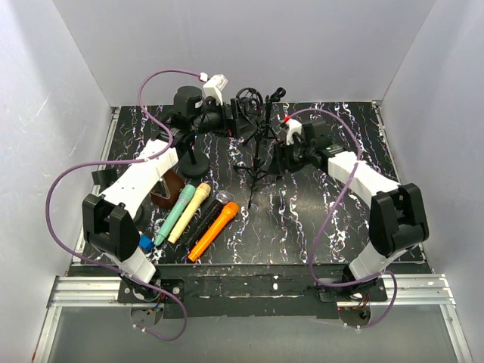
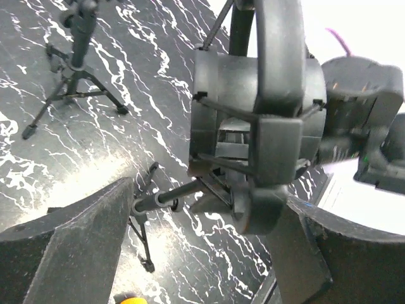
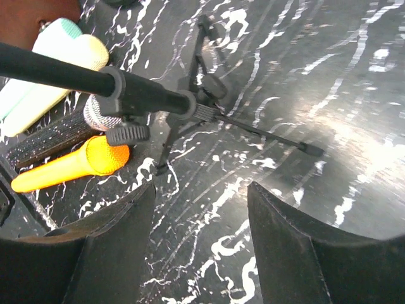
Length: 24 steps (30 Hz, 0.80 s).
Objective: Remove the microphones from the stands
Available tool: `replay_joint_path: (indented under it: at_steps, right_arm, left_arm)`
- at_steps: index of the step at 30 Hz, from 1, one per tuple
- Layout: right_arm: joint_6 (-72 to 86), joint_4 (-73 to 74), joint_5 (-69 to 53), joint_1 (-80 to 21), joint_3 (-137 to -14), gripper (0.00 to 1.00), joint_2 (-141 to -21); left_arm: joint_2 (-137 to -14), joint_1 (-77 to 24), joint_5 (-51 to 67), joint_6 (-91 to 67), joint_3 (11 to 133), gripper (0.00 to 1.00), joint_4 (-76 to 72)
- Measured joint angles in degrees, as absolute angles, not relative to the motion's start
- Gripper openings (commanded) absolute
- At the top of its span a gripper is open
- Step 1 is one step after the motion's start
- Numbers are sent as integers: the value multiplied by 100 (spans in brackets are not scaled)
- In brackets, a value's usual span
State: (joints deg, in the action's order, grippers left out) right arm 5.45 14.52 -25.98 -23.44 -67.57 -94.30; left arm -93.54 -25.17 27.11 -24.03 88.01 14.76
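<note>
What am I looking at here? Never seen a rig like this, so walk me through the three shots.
Two robot arms are bolted at the near edge of a black marbled table. The top picture looks down from above and behind them, with the left arm on the left and the right arm on the right. The other two pictures come from a camera on each wrist, so the dark wedges at the bottom are that arm's own fingers.

A tripod microphone stand stands on the table. Nearer the arms, four loose microphones lie side by side: teal, yellow, black and orange.

The left hand is open, with its fingers either side of a ringed cradle. The right hand is open and empty, facing the stand's pole. Neither hand holds anything.
</note>
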Motion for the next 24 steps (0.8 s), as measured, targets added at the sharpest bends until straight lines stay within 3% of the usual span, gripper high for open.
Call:
replay_joint_path:
  at_steps: [7, 12, 18, 24]
  right_arm:
    - [510, 1927, -2598, -1337, -6632, 67, -8777]
    - [414, 2464, -2609, -591, -6569, 73, -8399]
    - [281, 3428, -2307, -454, -7052, 80, -7999]
    - [436, 4060, -1133, -473, -7931, 87, -7723]
  left_arm:
    - [-9356, -2517, 3312, -1754, 8770, 89, 1461]
    - [-9345, -2517, 3275, -1219, 8814, 96, 1671]
    - [-9166, -2506, 2639, -239, 8868, 98, 2239]
    - [-8718, -2482, 1745, 456, 8831, 98, 2609]
